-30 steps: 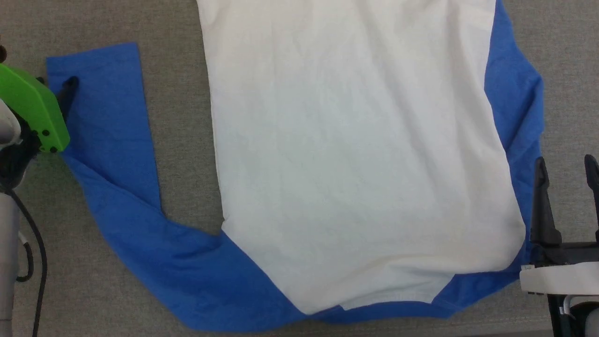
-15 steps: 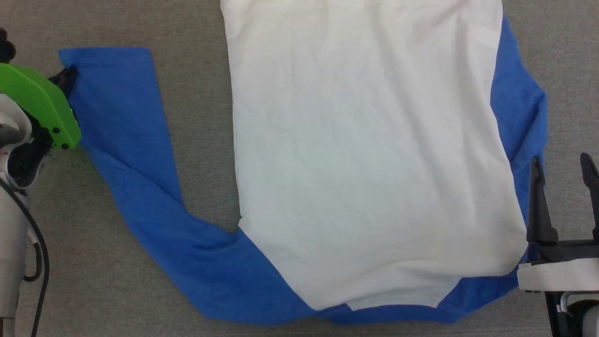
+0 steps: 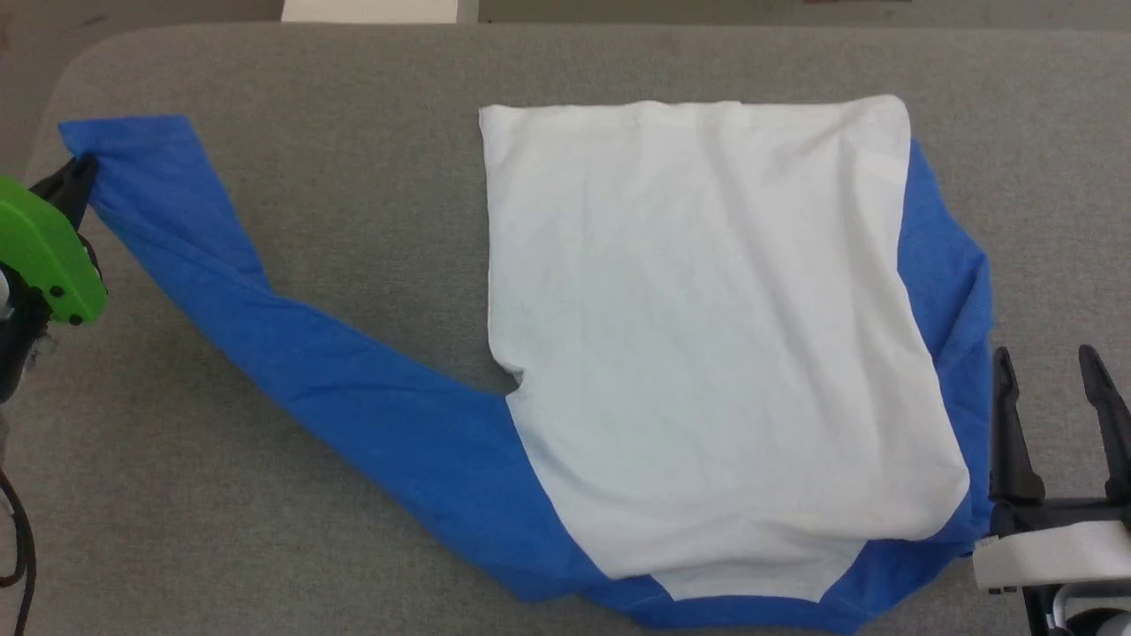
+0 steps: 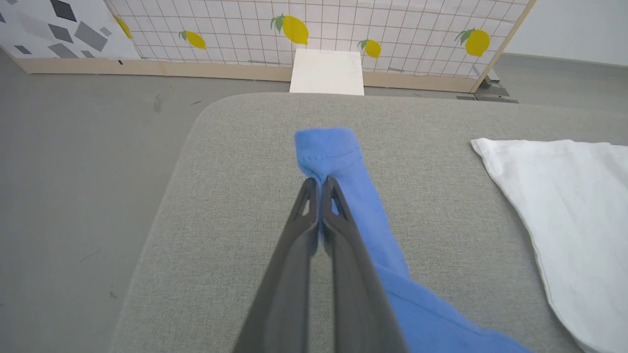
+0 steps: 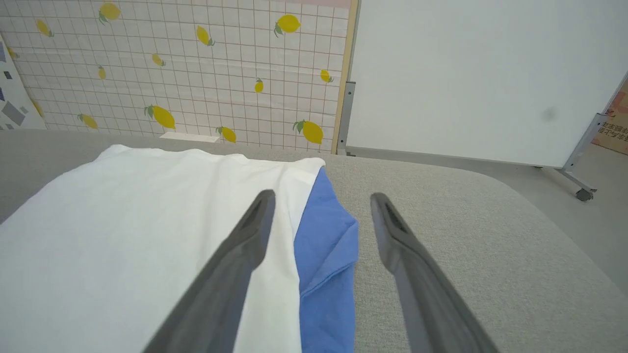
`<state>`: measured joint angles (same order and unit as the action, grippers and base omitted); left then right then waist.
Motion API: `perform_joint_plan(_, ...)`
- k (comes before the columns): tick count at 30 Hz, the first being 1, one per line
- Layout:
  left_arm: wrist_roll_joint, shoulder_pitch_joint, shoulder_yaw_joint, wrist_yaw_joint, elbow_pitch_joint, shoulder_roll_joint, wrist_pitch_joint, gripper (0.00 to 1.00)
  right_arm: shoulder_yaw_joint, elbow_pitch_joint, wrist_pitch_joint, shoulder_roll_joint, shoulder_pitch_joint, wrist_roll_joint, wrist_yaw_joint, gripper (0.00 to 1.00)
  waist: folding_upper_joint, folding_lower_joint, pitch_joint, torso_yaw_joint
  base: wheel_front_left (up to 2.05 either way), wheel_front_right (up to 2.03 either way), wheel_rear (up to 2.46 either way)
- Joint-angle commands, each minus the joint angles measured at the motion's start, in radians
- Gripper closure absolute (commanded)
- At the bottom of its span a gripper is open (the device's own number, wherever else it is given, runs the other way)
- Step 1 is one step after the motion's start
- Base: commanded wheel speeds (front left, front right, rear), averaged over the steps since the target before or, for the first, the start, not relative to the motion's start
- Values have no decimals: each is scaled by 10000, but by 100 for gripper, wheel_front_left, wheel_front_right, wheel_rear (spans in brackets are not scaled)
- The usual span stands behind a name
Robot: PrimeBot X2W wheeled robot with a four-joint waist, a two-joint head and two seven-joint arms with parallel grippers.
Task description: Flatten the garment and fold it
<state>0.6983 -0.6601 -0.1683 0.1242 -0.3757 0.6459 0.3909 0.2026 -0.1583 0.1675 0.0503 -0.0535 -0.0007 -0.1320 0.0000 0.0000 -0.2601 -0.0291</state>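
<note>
Garment [image 3: 707,336] lengthwise near-far, neck apparently nearest | left pincer [image 4: 319,182] pinching sleeve cuff [image 4: 326,147] | right pincer [image 5: 322,196] spread

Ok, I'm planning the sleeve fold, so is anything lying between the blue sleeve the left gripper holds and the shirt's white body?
Nothing visible does. The left gripper is shut on the blue sleeve near its cuff, and between that sleeve and the white body there is just grey padded table.

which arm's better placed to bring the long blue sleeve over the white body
Left, likely: the left hand is shut on the sleeve near its cuff. The right hand is open at the shirt's other side, holding nothing.
</note>
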Motion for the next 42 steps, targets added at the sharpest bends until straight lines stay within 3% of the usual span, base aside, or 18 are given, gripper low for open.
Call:
perform_joint_plan(1, 64, 227, 64, -98, 166, 61, -116, 100, 33, 67, 47, -1, -179, 85, 13, 0, 0, 0, 938, 348, 0, 0, 0)
perform_joint_plan(7, -35, 986, -30, -623, 1056, -276, -334, 100, 136, 192, 59, -1, -568, 234, 13, 0, 0, 0, 1714, 455, 0, 0, 0)
perform_joint_plan(13, -423, 1514, -520, -1334, 2596, -1017, -543, 100, 311, 86, -10, -1, -845, 275, 13, 0, 0, 0, 2185, 411, 0, 0, 0)
perform_joint_plan(20, -1138, 1555, -1755, -2196, 4656, -2374, -469, 100, 637, -159, -137, -1, -987, 249, 13, 0, 0, 0, 2256, 415, 0, 0, 0)
perform_joint_plan(24, -1713, 1253, -2746, -2423, 4989, -3286, -578, 100, 888, -349, -216, -1, -946, 212, 13, 0, 0, 0, 2205, 421, 0, 0, 0)
perform_joint_plan(29, -2275, 1046, -3953, -2473, 4477, -4512, -1114, 100, 1222, -574, -297, -1, -829, 175, 13, 0, 0, 0, 2085, 392, 0, 0, 0)
perform_joint_plan(33, -2646, 937, -5087, -2259, 3503, -5413, -1612, 100, 1442, -626, -318, -1, -798, 185, 13, 0, 0, 0, 1961, 301, 0, 0, 0)
perform_joint_plan(37, -2918, 798, -6168, -2178, 2272, -5837, -2189, 100, 1540, -634, -316, -1, -735, 231, 13, 0, 0, 0, 1763, 111, 0, 0, 0)
perform_joint_plan(42, -2912, 575, -7504, -2297, 952, -5947, -2949, 100, 1438, -615, -282, -1, -610, 264, 13, 0, 0, 0, 1367, -188, 0, 0, 0)
